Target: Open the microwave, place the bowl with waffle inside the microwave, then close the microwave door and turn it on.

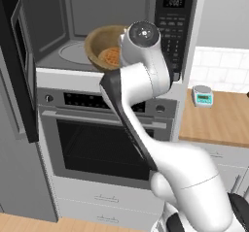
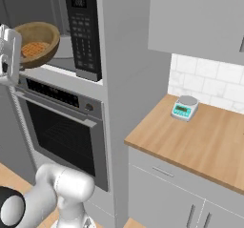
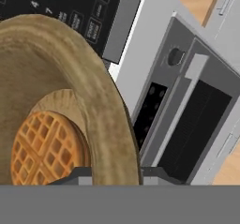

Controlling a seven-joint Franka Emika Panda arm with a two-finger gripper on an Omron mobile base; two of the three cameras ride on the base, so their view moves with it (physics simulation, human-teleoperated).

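The microwave (image 1: 172, 27) stands open, and its grey cavity and glass turntable (image 1: 73, 54) are exposed. The microwave door (image 1: 22, 80) is swung out to the left, seen nearly edge-on. The brown wooden bowl with waffle (image 1: 104, 44) hangs tilted at the cavity's mouth, in front of the turntable, with its inside facing the cameras. My gripper (image 3: 117, 174) is shut on its rim, one fingertip inside the bowl and one outside. The bowl (image 2: 38, 43) sits just left of the keypad (image 2: 86, 36). Up close, the round waffle (image 3: 44, 148) lies in the bowl's bottom.
A steel oven (image 1: 104, 139) with a bar handle sits directly under the microwave. To the right runs a wooden counter (image 2: 200, 141) with a small teal and white scale (image 2: 184, 108) on it. My own arm crosses in front of the oven.
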